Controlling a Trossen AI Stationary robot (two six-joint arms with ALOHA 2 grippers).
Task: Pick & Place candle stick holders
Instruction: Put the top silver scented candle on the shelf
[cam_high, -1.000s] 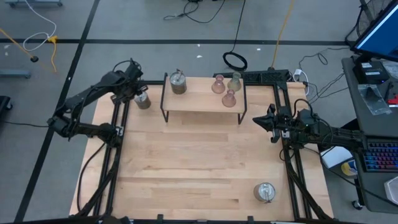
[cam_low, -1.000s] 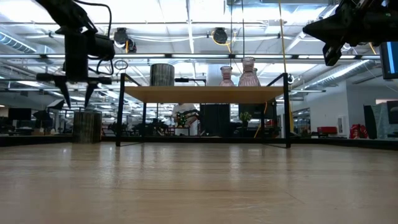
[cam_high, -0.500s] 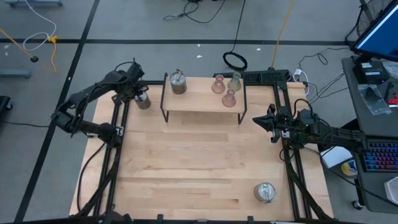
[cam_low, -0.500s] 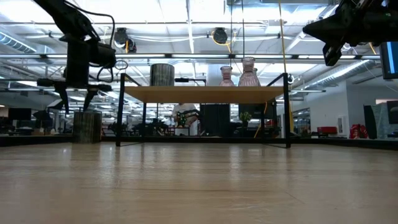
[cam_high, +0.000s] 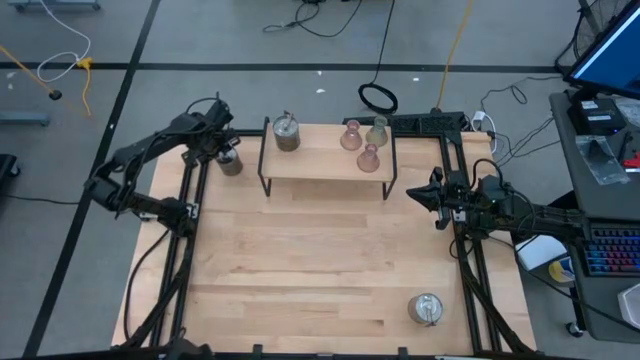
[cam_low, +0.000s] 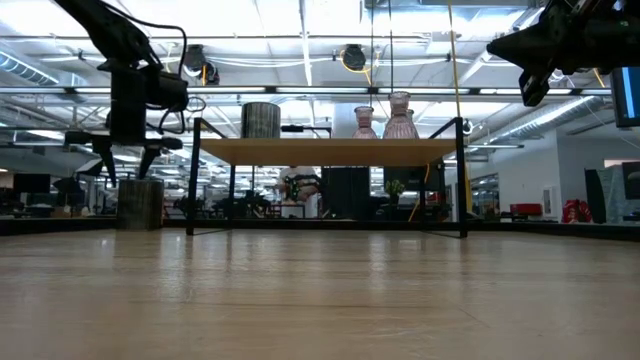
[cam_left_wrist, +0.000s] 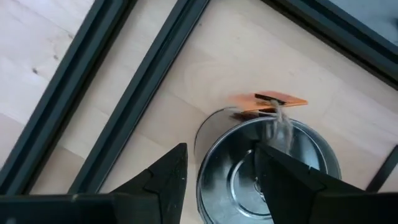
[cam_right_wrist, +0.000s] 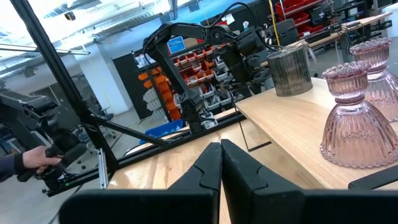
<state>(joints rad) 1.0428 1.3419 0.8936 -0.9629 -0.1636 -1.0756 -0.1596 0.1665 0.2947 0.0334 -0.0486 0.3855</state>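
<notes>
**High view: left gripper over a metal holder at the table's eleven o'clock corner**

High view shows the left gripper (cam_high: 222, 152) poised above a silver-bronze metal holder (cam_high: 230, 163) standing on the wooden table (cam_high: 310, 270) at about eleven o'clock, just outside the left leg of the small raised shelf (cam_high: 325, 165). Its fingers (cam_left_wrist: 163, 176) are spread apart, straddling the holder's rim without gripping it; an orange tag (cam_left_wrist: 268, 101) lies on the wood just beyond the holder. From table height, the fingertips hang just above the holder's top.

On the shelf stand four holders: a second metal holder (cam_high: 286, 133) toward its ten o'clock end, and three glassy ones at the two o'clock end, two pink holders (cam_high: 350, 137) and a greenish holder (cam_high: 377, 131) close together. A third metal holder (cam_high: 426, 308) stands alone on the table at five o'clock, well apart from everything else.

The right gripper (cam_high: 420, 194) waits in the air at three o'clock, near the shelf's right leg, fingers pressed together and holding nothing.
</notes>
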